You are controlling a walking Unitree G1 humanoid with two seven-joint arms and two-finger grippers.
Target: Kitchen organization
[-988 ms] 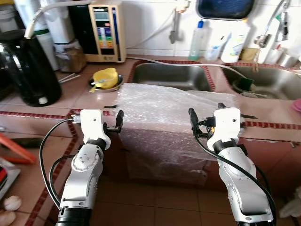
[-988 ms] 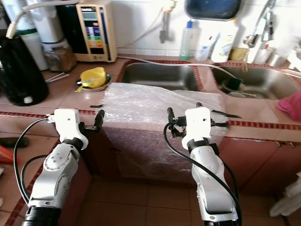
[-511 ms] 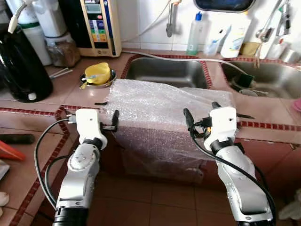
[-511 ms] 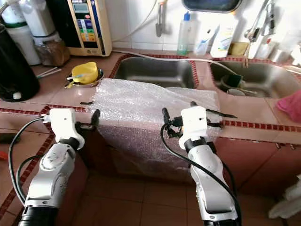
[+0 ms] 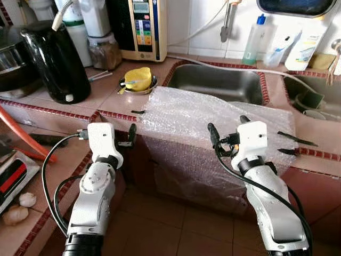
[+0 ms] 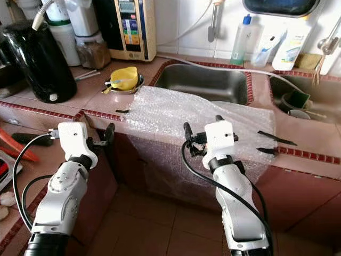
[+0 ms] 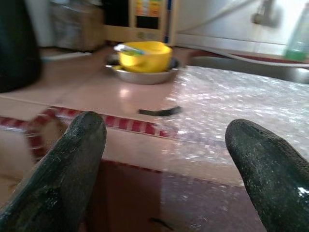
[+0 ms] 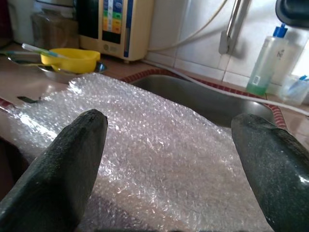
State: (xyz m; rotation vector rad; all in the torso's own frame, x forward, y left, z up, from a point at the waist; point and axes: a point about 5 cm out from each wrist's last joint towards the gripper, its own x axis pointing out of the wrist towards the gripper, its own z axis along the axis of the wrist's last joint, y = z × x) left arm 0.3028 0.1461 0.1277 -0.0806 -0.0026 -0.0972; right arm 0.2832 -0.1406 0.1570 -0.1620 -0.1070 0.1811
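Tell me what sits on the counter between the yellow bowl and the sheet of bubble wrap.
A short strip of black tape lies on bare pink tile between the yellow bowl in its steel dish and the clear bubble wrap sheet, seen in the left wrist view.

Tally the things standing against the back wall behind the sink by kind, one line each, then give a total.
Clear bottle with blue cap: 1
White tube or bottle with yellow label: 1
Whitish see-through container: 1
Yellow sponge: 1
Total: at least 4
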